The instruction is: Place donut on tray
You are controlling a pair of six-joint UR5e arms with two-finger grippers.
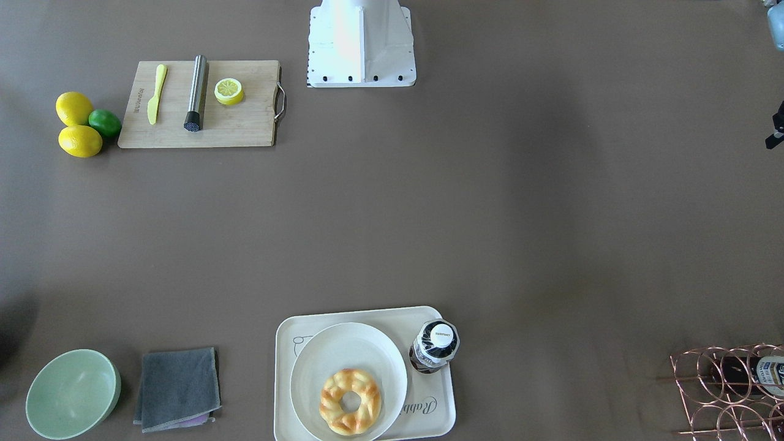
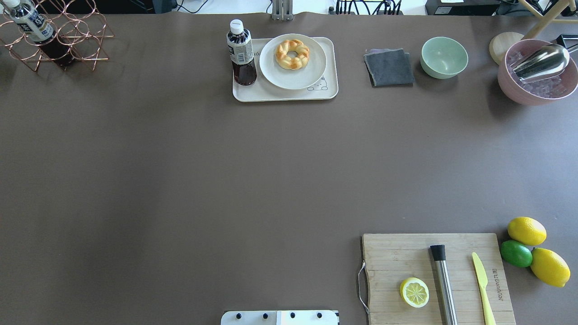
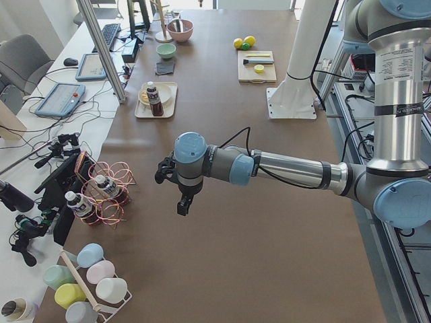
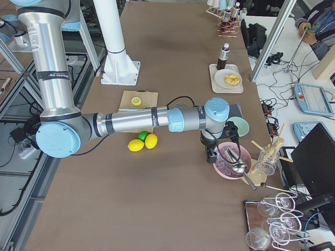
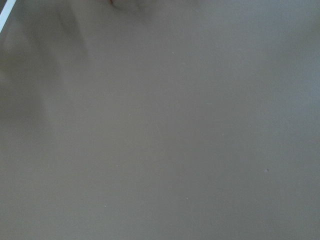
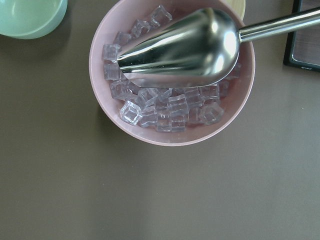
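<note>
Donut [image 2: 292, 54] on plate [image 2: 316, 67] on tray [image 2: 280, 94], brown table [image 2: 226, 180], left gripper [image 3: 182, 207] and right gripper [image 4: 214, 157] states cannot tell

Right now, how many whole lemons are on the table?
2. The far lemon and near lemon flank the lime beside the cutting board; its lemon half isn't whole.

pink bowl [image 6: 172, 135]: on brown table [image 6: 75, 190] | ice cubes [image 6: 165, 107]: inside bowl | metal scoop [image 6: 185, 47]: on the ice, handle toward bowl's upper right | green bowl [image 6: 27, 15]: upper left of pink bowl, apart
</note>
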